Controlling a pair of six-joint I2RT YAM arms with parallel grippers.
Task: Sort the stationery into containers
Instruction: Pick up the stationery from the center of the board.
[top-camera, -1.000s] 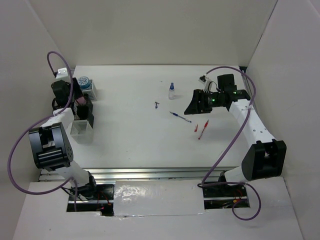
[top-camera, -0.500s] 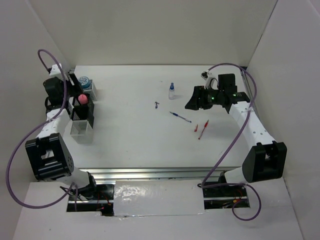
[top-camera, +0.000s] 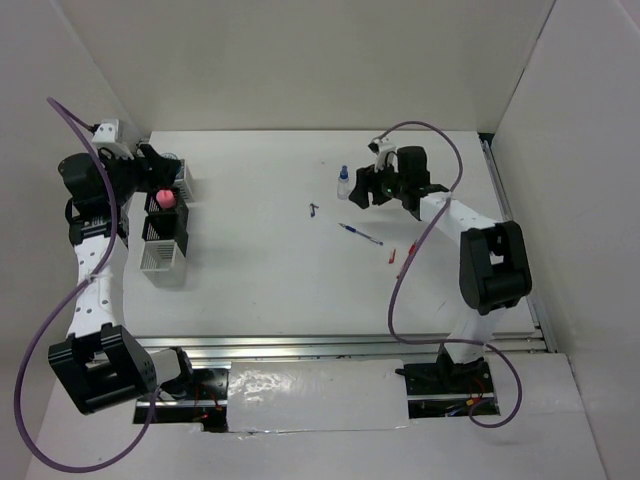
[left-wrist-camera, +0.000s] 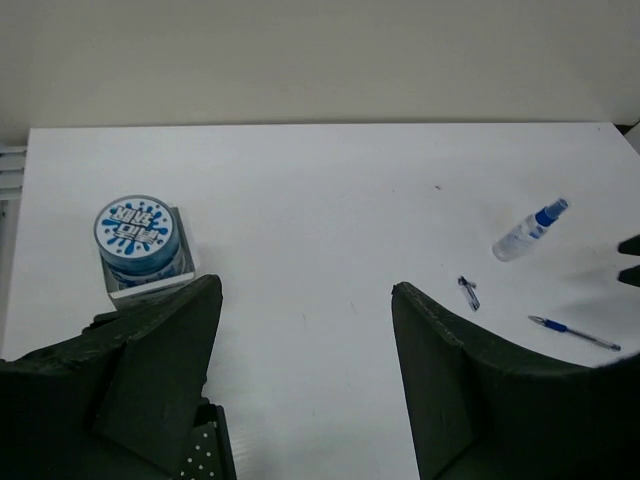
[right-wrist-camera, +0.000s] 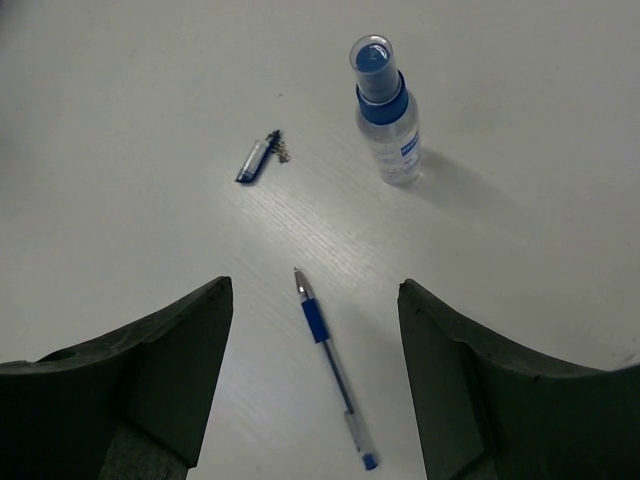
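Right gripper (right-wrist-camera: 315, 290) has its jaws apart and empty. Just ahead, the blue pen (right-wrist-camera: 335, 365) lies flat on the table (right-wrist-camera: 120, 120), its silver tip pointing away from the wrist; it has a clear barrel and a blue grip. The left gripper (left-wrist-camera: 305, 300) is also spread and empty.

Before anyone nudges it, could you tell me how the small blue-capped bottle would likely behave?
The bottle stands upright on a narrow base, so it would probably tip. Its round body might then roll. Small and clear, likely light.

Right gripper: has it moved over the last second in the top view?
Yes. The right gripper has swung left and farther back, closing on the clear bottle, which has stayed put.
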